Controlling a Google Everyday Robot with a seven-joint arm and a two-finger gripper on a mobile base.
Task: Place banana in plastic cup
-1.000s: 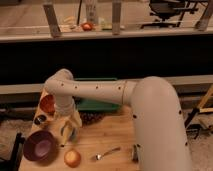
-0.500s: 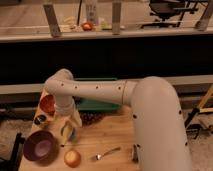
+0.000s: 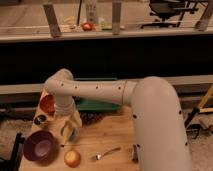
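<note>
**Gripper low over the cup, banana at its tip**

Gripper (image 3: 70,126) hangs at the left-centre of the wooden table (image 3: 110,137), pointing down from the white arm (image 3: 95,92) that sweeps in from the right. We see the pale-yellow banana (image 3: 73,121) at the gripper's end, standing roughly upright, and we judge that the gripper is clamped on it; how wide the jaws stand beyond that, we cannot tell. Behind the banana's middle sits the teal plastic cup (image 3: 68,133), with the fruit's dark lower end showing in front and clear of it; the tip is not inside the rim.

For the step in hand, we judge the work to be the lowering and release. We would keep the banana upright, centre it over the cup's mouth, ease it down until its lower end sits well inside, and only then let go, so that a small, light cup is not knocked over by a sideways nudge.

Around this spot: a purple bowl (image 3: 39,146) to the near left, a round yellow-orange fruit (image 3: 72,158) nearer still, a spoon (image 3: 106,153) to the near right, a small dark container (image 3: 40,119) and an orange bowl (image 3: 48,104) to the far left, and a green tray (image 3: 97,104) just beyond.
</note>
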